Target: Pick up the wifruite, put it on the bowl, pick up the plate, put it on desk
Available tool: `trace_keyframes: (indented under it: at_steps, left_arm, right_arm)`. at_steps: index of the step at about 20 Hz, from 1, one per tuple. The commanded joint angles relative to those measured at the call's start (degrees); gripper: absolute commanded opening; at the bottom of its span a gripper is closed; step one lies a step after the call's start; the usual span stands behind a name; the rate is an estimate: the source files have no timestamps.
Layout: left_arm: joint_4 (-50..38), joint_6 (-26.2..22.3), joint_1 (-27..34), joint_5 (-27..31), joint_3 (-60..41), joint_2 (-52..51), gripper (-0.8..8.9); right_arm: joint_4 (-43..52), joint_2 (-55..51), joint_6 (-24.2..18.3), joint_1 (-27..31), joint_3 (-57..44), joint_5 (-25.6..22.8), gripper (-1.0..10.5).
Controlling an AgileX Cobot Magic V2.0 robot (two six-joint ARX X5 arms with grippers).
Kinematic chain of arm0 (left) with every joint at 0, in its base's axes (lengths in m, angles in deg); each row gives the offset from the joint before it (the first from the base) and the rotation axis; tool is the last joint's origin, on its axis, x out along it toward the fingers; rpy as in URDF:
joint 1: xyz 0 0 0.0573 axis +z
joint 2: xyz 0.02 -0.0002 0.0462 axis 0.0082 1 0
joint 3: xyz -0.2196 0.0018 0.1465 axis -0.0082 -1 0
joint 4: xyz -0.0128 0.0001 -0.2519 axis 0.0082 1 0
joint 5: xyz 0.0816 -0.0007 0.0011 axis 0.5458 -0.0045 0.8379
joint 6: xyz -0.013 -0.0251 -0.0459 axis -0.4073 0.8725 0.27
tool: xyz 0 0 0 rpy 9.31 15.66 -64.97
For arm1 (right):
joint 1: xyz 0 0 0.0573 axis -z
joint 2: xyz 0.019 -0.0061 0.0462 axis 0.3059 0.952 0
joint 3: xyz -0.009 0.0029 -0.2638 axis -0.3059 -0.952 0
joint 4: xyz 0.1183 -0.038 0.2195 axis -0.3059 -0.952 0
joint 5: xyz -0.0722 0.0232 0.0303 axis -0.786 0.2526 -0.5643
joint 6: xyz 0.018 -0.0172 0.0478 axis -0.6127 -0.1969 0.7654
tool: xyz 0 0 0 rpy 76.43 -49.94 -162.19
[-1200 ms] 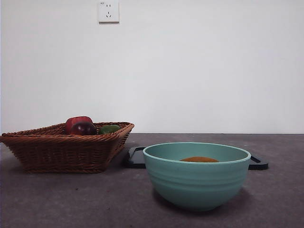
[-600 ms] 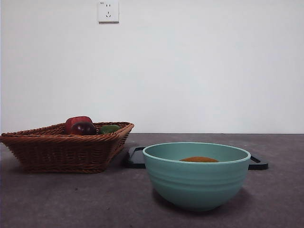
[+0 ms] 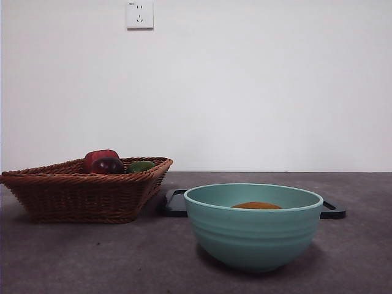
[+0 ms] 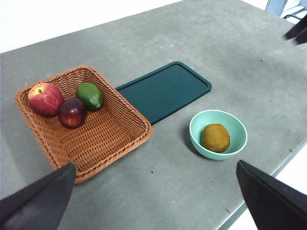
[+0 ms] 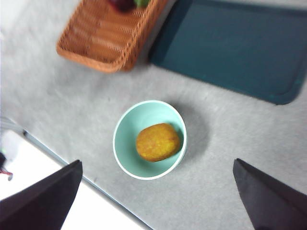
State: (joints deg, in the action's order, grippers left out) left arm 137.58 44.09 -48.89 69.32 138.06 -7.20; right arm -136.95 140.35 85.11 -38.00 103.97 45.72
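Note:
The orange-brown wifruite (image 3: 256,206) lies inside the mint-teal bowl (image 3: 253,236), near the desk's front edge. From above it shows as the wifruite (image 4: 215,137) (image 5: 158,142) on the floor of the bowl (image 4: 196,125) (image 5: 125,134). Behind the bowl the dark flat plate (image 3: 176,203) (image 4: 165,91) (image 5: 230,48) rests on the grey desk (image 3: 92,257), beside the basket. High over the table my left gripper (image 4: 158,201) is open and holds nothing. My right gripper (image 5: 158,201) hangs above the bowl, open and with nothing in it. Neither arm shows in the front view.
A brown wicker basket (image 3: 79,193) (image 4: 110,129) stands at the left with a red apple (image 4: 45,98), a dark red fruit (image 4: 72,112) and a green fruit (image 4: 90,95). The desk's front edge runs close by the bowl (image 5: 96,191). A wall socket (image 3: 139,15) sits high behind.

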Motion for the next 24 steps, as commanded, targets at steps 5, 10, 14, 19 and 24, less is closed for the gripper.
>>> trace_keyframes:
  at_steps: [5,10,14,19,24]
  left_arm:
    - [-0.81,-0.48,-0.37,0.22,0.76,-0.02,5.63]
    - [-0.83,-0.48,-0.37,0.22,0.76,-0.02,5.63]
    - [-0.85,-0.48,-0.37,0.22,0.76,-0.02,5.63]
    - [-0.85,-0.48,-0.37,0.22,0.76,-0.02,5.63]
    - [-0.85,-0.46,-0.37,0.22,0.76,-0.02,5.63]
  right_arm:
    - [0.46,16.22,8.76,-10.32,1.11,-11.02,4.9]
    - [0.68,27.56,11.37,-14.38,1.11,-20.28,4.9]
    - [1.64,35.43,11.37,-15.45,1.09,-20.76,4.9]
    - [3.08,40.17,10.67,-15.80,1.09,-20.31,4.7]
    - [5.31,42.03,9.99,-15.80,1.09,-18.97,3.0]
